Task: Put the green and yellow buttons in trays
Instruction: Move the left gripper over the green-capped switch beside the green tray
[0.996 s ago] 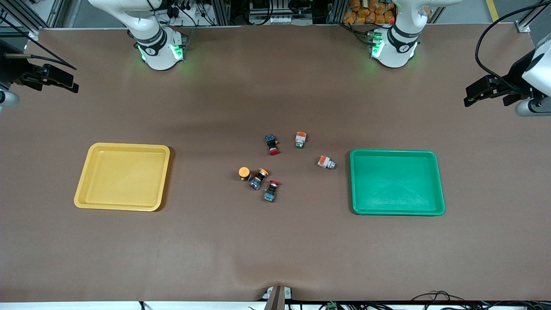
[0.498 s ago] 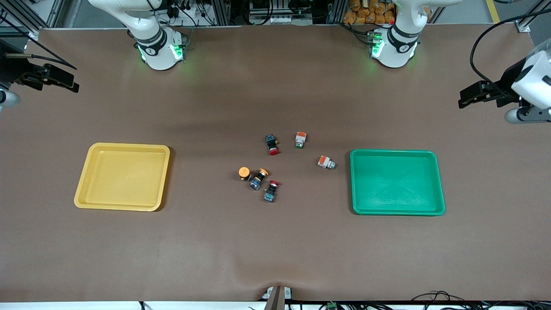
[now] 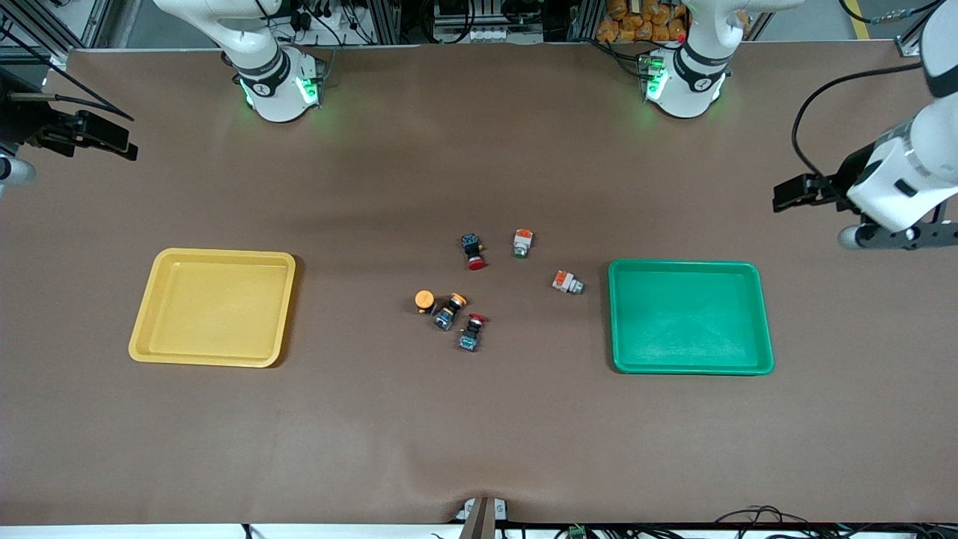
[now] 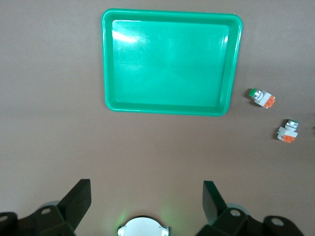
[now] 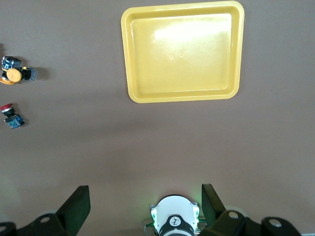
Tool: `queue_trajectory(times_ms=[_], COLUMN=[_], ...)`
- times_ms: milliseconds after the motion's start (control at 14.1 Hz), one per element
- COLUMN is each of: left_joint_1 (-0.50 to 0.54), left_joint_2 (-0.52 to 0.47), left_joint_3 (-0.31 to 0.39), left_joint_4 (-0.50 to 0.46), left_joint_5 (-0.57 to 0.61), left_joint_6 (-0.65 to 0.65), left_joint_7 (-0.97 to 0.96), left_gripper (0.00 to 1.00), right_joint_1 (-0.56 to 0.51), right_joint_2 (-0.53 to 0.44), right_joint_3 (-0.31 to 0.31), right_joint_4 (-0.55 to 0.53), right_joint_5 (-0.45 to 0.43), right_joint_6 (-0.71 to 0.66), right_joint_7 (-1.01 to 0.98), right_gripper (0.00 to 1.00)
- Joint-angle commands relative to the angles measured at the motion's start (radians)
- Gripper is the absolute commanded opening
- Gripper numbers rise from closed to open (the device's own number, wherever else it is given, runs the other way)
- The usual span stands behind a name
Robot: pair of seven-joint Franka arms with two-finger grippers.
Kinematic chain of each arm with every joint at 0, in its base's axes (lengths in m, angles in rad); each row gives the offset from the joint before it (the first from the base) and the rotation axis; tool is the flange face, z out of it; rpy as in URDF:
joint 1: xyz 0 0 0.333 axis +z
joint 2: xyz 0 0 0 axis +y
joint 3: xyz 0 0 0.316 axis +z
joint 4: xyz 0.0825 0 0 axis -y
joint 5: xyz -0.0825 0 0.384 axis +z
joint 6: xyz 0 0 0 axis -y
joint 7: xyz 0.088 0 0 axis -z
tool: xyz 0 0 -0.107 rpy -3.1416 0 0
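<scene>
The yellow tray (image 3: 213, 307) lies toward the right arm's end of the table and the green tray (image 3: 688, 316) toward the left arm's end; both hold nothing. Between them lie two green-capped white-grey buttons (image 3: 522, 243) (image 3: 567, 282) and two yellow-capped black buttons (image 3: 425, 301) (image 3: 450, 308). My left gripper (image 3: 795, 193) is open and empty, over the table at the left arm's end. Its wrist view shows the gripper (image 4: 146, 196), the green tray (image 4: 167, 109) and both green buttons (image 4: 261, 97) (image 4: 287, 132). My right gripper (image 3: 105, 138) is open and empty at the right arm's end; its wrist view shows the gripper (image 5: 145, 196) and the yellow tray (image 5: 182, 96).
Two red-capped black buttons (image 3: 473, 251) (image 3: 471, 332) lie among the others, one touching distance from the yellow pair. The right wrist view shows one red-capped button (image 5: 11, 115) and the yellow pair (image 5: 15, 74). Brown mat covers the table.
My left gripper has moved in from the table's end toward the green tray and lower in the front view. The right arm and all buttons have not moved.
</scene>
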Motion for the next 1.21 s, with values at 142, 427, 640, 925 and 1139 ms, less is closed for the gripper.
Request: queue_trajectory(times_ms=[142, 427, 640, 925, 1139], left_joint_1=[-0.059, -0.061, -0.114, -0.159, -0.211], left_joint_2=[0.064, 0.13, 0.198, 0.267, 0.293], left_joint_3=[-0.007, -0.01, -0.01, -0.01, -0.014], left_joint_4=[0.017, 0.017, 0.013, 0.01, -0.029], left_joint_5=[0.008, -0.027, -0.037, -0.043, -0.043], left_joint_6=[0.031, 0.092, 0.166, 0.239, 0.296], left_joint_7=[-0.097, -0.107, -0.155, -0.259, -0.345], left_gripper=[1.0, 1.0, 1.0, 1.0, 1.0], right_joint_1=[0.003, 0.004, 0.007, 0.007, 0.055], right_joint_2=[-0.015, -0.015, -0.012, -0.005, 0.018], right_joint_3=[0.004, 0.006, 0.007, 0.006, 0.006], right_joint_4=[-0.002, -0.002, -0.004, -0.004, -0.013], right_joint_5=[-0.017, -0.017, -0.015, -0.003, 0.0], right_joint_6=[-0.01, -0.009, -0.003, 0.005, 0.031], right_joint_7=[0.013, 0.013, 0.018, 0.021, 0.074], right_gripper=[1.0, 1.0, 1.0, 1.0, 1.0])
